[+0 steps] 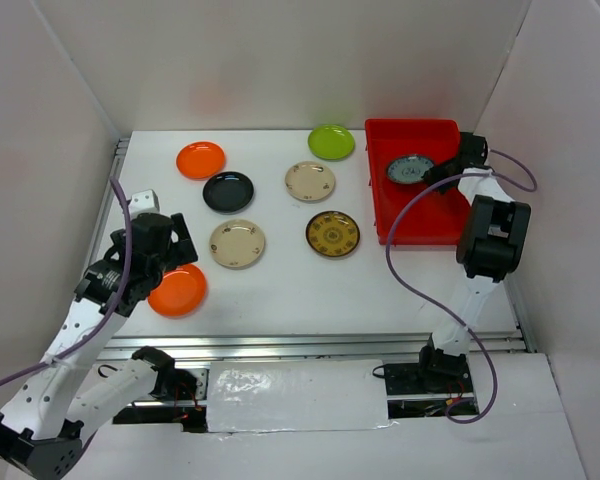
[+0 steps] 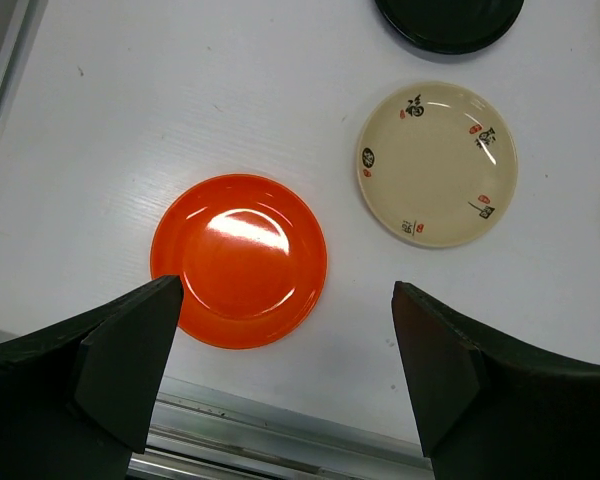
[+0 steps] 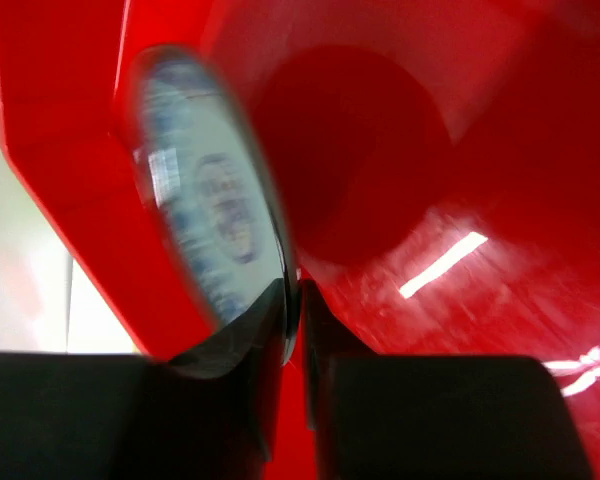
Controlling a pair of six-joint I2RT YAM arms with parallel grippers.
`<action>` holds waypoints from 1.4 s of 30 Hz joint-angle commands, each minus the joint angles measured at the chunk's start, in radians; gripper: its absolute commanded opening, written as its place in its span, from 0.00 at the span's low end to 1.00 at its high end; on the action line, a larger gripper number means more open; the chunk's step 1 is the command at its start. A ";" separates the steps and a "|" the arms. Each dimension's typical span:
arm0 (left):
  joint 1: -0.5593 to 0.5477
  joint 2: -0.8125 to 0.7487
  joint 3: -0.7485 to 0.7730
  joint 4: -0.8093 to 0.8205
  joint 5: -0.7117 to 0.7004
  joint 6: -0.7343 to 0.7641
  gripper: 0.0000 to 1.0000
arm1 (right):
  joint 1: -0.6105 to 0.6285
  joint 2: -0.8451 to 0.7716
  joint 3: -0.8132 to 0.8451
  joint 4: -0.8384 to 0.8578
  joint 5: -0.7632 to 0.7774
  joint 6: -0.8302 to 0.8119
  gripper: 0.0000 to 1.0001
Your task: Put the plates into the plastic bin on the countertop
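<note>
The blue-white plate (image 3: 205,200), blurred, tilts in the red bin (image 3: 460,120), rim between the narrow jaws of the right gripper (image 3: 292,305); grip unclear. The left gripper (image 2: 285,300) gapes wide.

Top camera looks down from behind the arms over the whole worktop (image 1: 300,290). Left wrist camera faces down, sharing the orange plate (image 2: 238,260) beyond its hand (image 2: 285,290). Right wrist, blurred, seems close inside the bin (image 3: 460,150).

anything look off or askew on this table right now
Only the blue-white patterned plate: it is tilted in the red bin, its rim pinched in the right gripper, not lying flat. The seven other plates lie flat on the countertop; no spill or damage shows.
</note>
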 commanded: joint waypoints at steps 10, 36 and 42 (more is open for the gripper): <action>0.003 0.094 0.015 0.047 0.091 0.040 0.99 | 0.012 -0.106 0.030 0.015 0.007 0.001 1.00; 0.130 0.036 0.020 -0.010 -0.030 -0.053 0.99 | 1.035 -0.212 -0.466 0.396 0.057 0.018 0.92; 0.132 0.033 0.017 -0.003 -0.007 -0.039 0.99 | 1.032 -0.015 -0.314 0.360 0.052 0.090 0.86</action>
